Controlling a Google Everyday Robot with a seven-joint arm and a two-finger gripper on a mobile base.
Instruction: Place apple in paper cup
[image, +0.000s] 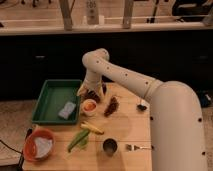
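Your claw (92, 93) hovers just above the paper cup (89, 113) on the wooden surface (127, 131); it is wide open. The apple (89, 105) seems to sit inside the cup, beside the green tray (50, 99).

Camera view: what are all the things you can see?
Small round apple: one, orange-red, in the paper cup.
Small paper cup: one, white, right of the tray.
Shallow plastic tray: one, green, back left.
Soft sponge: one, grey-blue, in the tray.
Lumpy cluster: one, dark red-brown, right of the paper cup.
Banana: one, yellow, mid-table.
Long vegetable: one, green, beside the banana.
Metal cup: one, dark, front edge.
Fork: one, silvery, right of the metal cup.
Round bowl: one, orange, front left.
Robot arm: one, white, over the table.
Pincer: one, dark, just above the paper cup.
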